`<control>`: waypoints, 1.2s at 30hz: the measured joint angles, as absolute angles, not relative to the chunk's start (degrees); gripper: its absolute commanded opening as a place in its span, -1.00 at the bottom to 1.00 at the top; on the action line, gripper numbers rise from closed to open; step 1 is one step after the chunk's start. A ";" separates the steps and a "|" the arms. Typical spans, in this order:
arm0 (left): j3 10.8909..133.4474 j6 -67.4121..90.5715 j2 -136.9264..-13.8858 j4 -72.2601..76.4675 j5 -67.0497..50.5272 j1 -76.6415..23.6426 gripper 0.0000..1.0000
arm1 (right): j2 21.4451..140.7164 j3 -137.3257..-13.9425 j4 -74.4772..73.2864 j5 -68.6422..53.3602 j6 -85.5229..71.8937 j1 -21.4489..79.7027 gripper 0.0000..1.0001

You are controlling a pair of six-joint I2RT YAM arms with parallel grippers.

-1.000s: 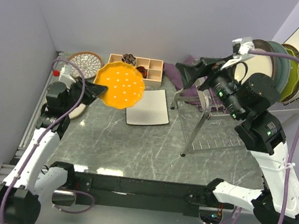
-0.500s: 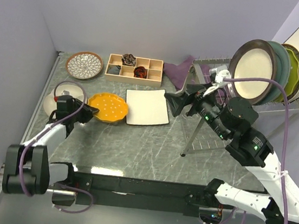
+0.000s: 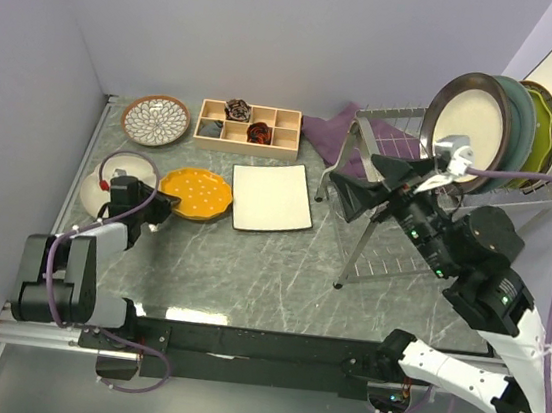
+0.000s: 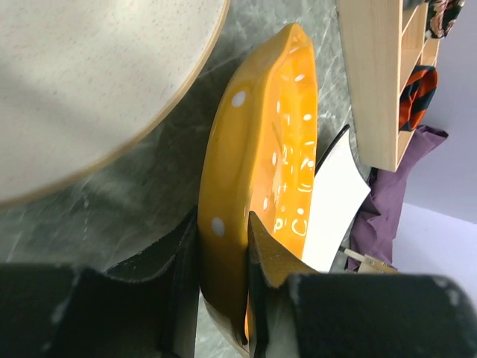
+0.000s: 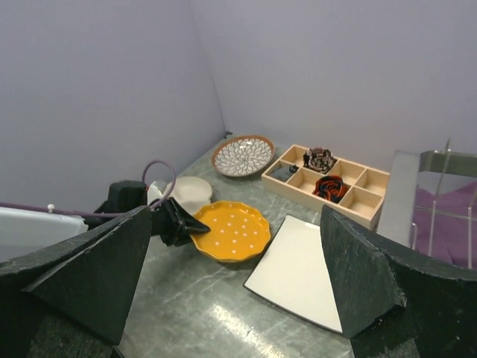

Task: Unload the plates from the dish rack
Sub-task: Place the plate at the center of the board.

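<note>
Left hand (image 3: 158,209): clamped on the left rim of the orange plate (image 3: 197,194), low over the tabletop (image 3: 269,266).
Orange plate: face up, about flat, just beside the cream plate (image 3: 108,181), with the square plate (image 3: 272,197) on its other side. It is scalloped and round, so it has no long axis.
Right hand (image 3: 374,186): fingers wide apart, holding nothing, raised in front of the rack (image 3: 357,242).
Rack: back right of the tabletop. The plates in it stand on edge, faces turned left, with the brown-rimmed plate (image 3: 470,125) in front, then the teal plate (image 3: 517,115) and the green plate (image 3: 545,134).
</note>
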State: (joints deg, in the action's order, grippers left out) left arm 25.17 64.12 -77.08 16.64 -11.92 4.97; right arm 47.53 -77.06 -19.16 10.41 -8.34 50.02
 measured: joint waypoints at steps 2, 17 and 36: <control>25.17 64.64 -78.61 18.72 -11.88 4.95 -0.99 | 47.00 -76.77 -18.87 10.68 -8.01 50.02 1.00; 24.62 65.17 -82.30 24.34 -13.28 8.93 -0.99 | 46.50 -76.71 -18.37 10.96 -7.46 50.02 1.00; 24.77 64.03 -85.38 27.75 -12.71 4.97 0.09 | 46.83 -76.58 -18.28 11.00 -6.48 50.02 1.00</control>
State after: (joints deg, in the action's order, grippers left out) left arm 24.77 64.03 -85.38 27.75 -12.71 4.97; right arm 46.83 -76.58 -18.28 11.00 -6.48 50.02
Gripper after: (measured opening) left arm 0.421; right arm 0.998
